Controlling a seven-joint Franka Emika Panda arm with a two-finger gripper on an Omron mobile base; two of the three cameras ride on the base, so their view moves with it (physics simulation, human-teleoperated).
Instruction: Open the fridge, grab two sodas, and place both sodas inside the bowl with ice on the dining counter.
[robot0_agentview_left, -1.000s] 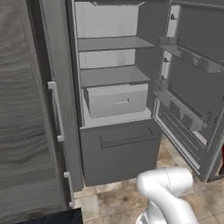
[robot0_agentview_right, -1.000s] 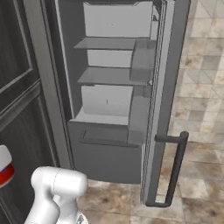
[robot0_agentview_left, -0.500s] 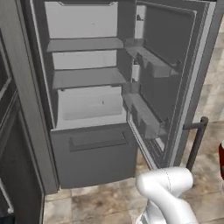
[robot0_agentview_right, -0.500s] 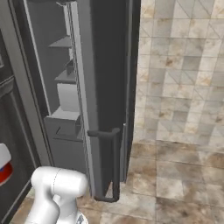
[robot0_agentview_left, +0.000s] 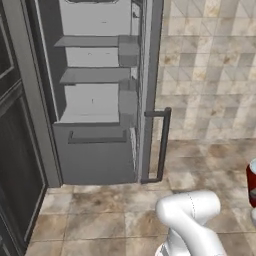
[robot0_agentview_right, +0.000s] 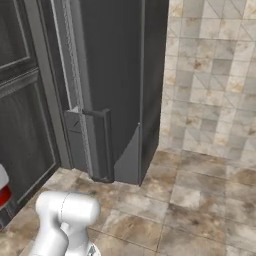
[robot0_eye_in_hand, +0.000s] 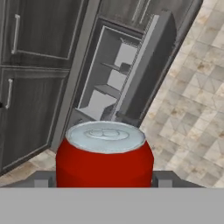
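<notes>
Claw (robot0_eye_in_hand: 104, 180): your two dark fingers clamped a squat red can (robot0_eye_in_hand: 105, 153), smooth cylinder with a silvery ringed lid, upright between them. Fridge (robot0_agentview_left: 95, 100): dark grey slab body, door swung open, pale interior with flat grey shelves, beyond the can. Floor (robot0_agentview_right: 200, 200): mottled tan stone tile.

fridge (robot0_agentview_left: 95, 100): 1 | red can (robot0_eye_in_hand: 105, 155): 1 | fridge shelves (robot0_agentview_left: 95, 75): 2

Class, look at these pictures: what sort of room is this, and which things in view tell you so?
Most likely a kitchen: an open fridge with bare shelves, dark wood-grain cabinets, a tiled floor, and a red soda can held between the jaws.
</notes>
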